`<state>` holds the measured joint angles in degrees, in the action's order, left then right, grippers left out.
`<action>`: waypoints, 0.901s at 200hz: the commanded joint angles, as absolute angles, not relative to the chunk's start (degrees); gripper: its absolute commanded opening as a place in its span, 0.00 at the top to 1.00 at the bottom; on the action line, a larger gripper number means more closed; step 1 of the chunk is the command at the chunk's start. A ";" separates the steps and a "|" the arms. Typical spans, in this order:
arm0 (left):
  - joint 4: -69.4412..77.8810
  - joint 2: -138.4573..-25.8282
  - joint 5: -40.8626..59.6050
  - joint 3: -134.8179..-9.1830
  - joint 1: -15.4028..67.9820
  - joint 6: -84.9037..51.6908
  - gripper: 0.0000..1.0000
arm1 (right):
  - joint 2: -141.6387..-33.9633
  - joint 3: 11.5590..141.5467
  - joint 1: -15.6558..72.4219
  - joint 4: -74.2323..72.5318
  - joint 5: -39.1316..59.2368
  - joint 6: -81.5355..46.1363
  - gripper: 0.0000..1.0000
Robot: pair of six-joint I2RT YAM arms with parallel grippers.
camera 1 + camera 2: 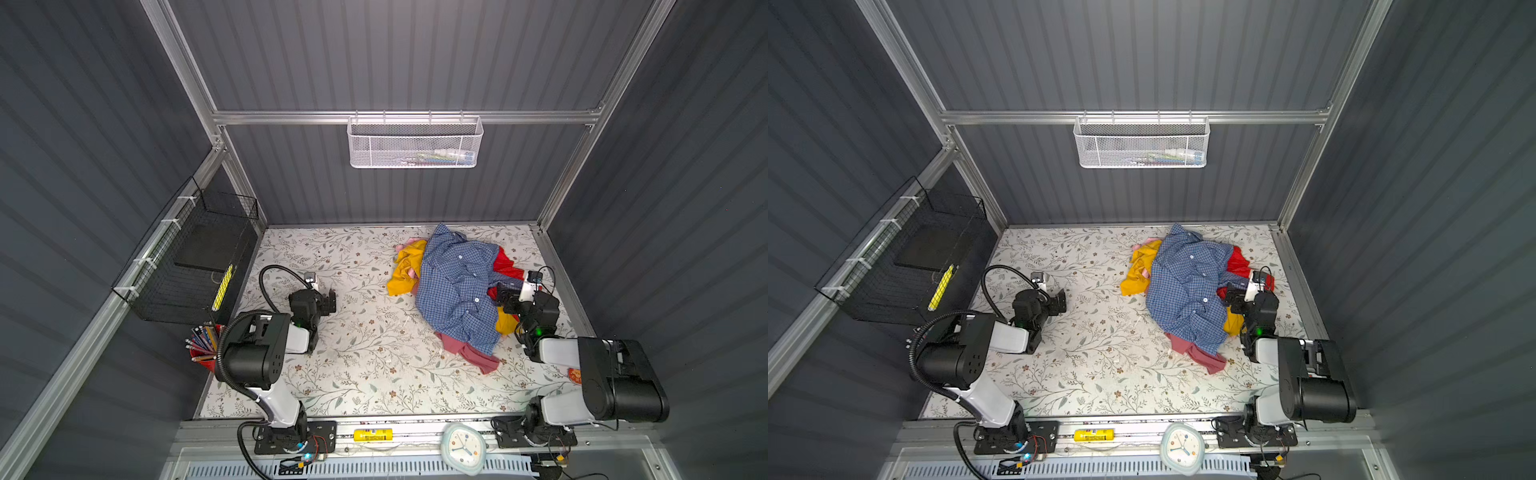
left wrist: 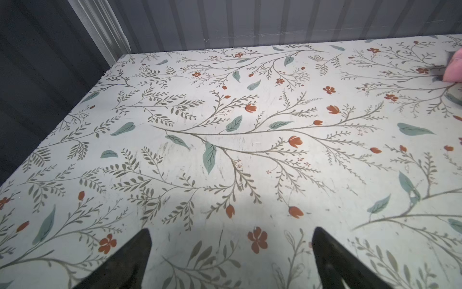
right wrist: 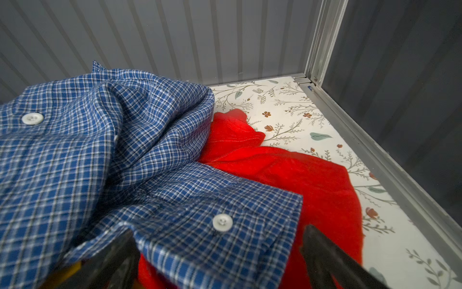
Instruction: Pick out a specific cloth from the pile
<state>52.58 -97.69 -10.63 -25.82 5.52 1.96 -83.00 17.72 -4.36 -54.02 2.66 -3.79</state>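
A table (image 1: 353, 374) with a flower and leaf print is walled in by grey ribbed panels (image 1: 395, 62), and the pile (image 1: 405, 274) of clothes is heaped right at the right gripper (image 1: 505, 299). The cloth (image 1: 457, 286), a big blue-and-white checked shirt with small white buttons, is spread crumpled over yellow, pink and red clothes, and its buttoned cuff (image 3: 225, 200) is seen lying between the right gripper's wide-apart fingers, on the red garment (image 3: 287, 175). The left gripper (image 1: 328, 301) is spread wide too, with nothing in it, well apart from the shirt.
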 commanded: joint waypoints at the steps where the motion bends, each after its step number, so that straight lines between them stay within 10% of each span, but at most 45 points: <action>1: 53.26 -98.30 -10.21 -26.46 5.10 2.60 0.00 | -83.63 18.72 -4.57 -55.55 3.14 -3.18 0.01; 180: 52.58 -98.35 -10.11 -26.78 5.10 2.64 0.00 | -83.59 18.90 -4.66 -55.46 3.42 -3.16 0.01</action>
<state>52.58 -97.69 -10.61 -25.82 5.52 1.96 -83.00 17.72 -4.36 -54.02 2.85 -3.77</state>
